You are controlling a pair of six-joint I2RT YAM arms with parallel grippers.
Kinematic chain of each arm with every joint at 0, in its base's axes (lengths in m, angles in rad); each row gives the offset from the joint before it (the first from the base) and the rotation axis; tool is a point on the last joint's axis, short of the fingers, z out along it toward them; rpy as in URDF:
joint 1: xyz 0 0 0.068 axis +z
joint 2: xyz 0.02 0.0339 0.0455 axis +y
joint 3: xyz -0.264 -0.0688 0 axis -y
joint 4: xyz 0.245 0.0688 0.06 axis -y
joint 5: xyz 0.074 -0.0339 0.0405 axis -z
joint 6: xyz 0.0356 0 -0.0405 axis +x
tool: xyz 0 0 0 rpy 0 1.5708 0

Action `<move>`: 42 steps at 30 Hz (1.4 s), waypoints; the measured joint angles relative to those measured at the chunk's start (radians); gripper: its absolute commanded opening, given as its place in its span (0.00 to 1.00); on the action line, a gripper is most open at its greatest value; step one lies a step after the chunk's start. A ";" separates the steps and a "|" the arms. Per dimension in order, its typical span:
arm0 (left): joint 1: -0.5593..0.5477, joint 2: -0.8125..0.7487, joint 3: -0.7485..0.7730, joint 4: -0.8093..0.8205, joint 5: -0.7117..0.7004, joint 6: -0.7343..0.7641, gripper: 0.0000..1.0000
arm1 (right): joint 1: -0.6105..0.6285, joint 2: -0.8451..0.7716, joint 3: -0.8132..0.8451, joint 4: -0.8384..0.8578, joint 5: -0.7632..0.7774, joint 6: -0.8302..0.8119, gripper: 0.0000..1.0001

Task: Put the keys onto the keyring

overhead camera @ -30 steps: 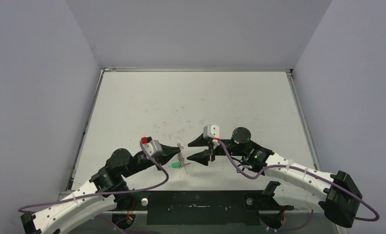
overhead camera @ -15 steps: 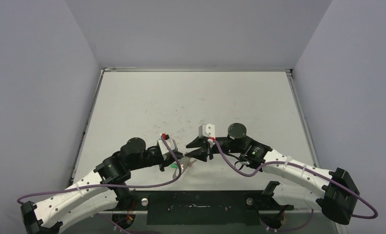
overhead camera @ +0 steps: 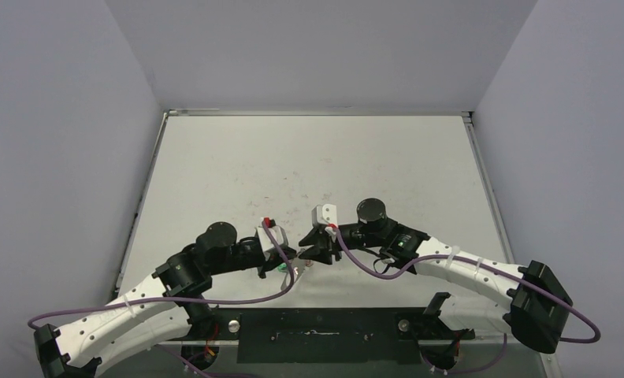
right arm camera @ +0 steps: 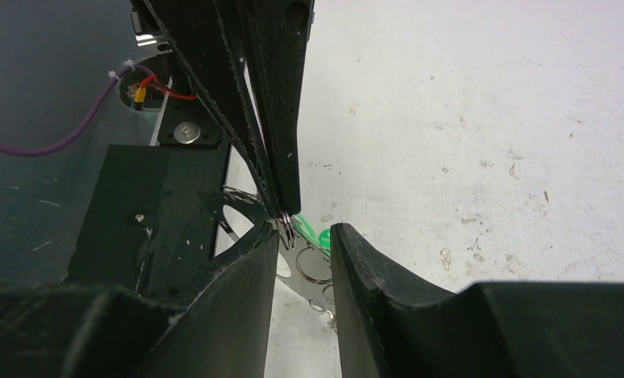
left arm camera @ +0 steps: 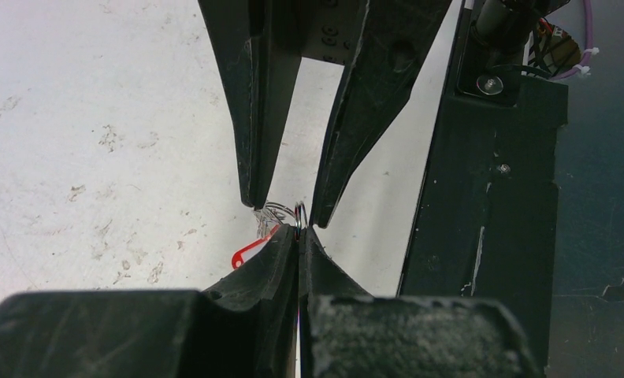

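We see the left end effector [left arm camera: 299,234] pressed fully together on one small wire loop of the keyring [right arm camera: 313,266]. It holds the loop near the front edge of the counter [overhead camera: 309,165], seemingly to steady it for the other arm. The right end effector [right arm camera: 303,236] meets it tip to tip, its fingers narrowly parted on either side of the loops and gripping nothing we can make out. The keys [right arm camera: 318,236] show mainly by a green tag here and a red tag [left arm camera: 248,250] in the same cluster. We cannot tell whether any are threaded yet.
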 measured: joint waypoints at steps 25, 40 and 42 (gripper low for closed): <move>0.001 -0.232 -0.054 0.000 -0.120 -0.007 0.26 | 0.006 -0.004 -0.056 0.087 0.002 0.053 0.00; 0.001 -0.222 -0.227 0.139 -0.109 -0.086 0.13 | 0.006 -0.015 -0.063 0.214 0.002 0.135 0.00; 0.001 -0.190 -0.229 0.182 -0.097 -0.095 0.12 | 0.006 -0.014 -0.066 0.229 0.002 0.149 0.00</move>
